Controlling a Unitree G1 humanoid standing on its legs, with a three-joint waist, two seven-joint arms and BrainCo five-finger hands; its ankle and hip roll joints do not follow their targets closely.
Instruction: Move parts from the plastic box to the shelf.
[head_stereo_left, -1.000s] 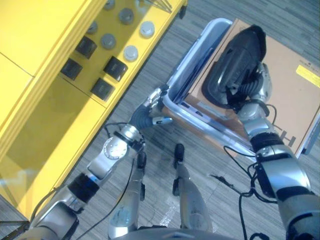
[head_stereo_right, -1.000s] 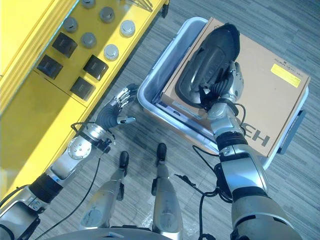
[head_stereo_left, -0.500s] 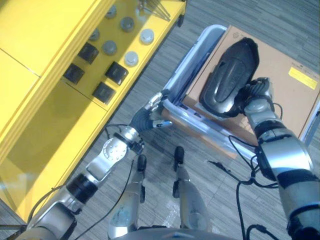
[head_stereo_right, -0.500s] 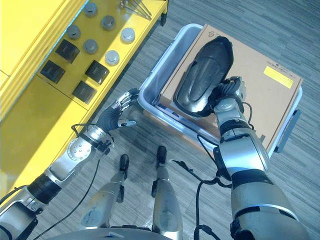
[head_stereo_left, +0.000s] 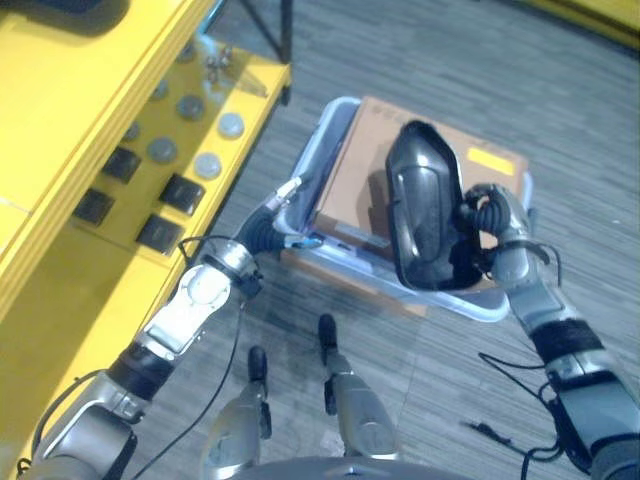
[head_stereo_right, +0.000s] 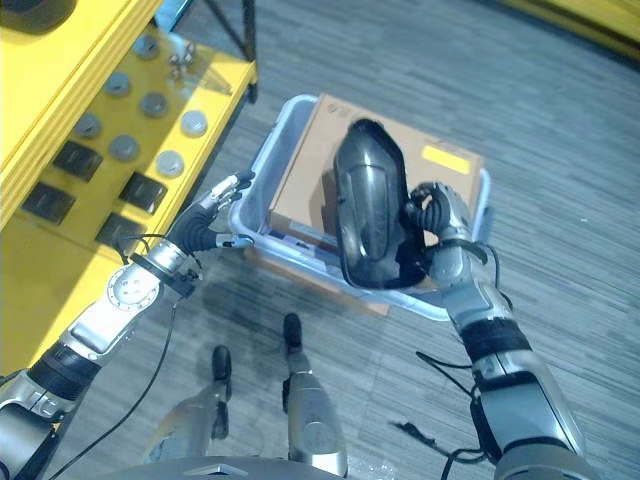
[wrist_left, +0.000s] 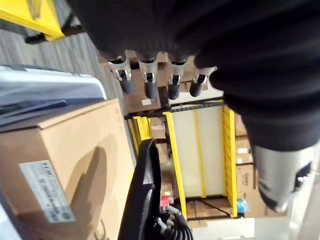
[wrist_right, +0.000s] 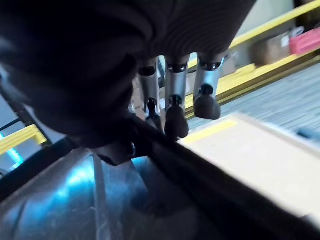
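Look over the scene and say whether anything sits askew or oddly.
The black moulded part is held roughly level above the cardboard box in the plastic box, gripped at its rim by the right hand.

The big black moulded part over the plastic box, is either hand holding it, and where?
The right hand grips the black moulded shell part by its long side edge, fingers curled over the rim. The left hand holds nothing.

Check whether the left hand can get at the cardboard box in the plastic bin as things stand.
Probably yes: the left hand hovers open at the plastic bin rim, and the cardboard box near it lies bare; the black part sits toward the right hand.
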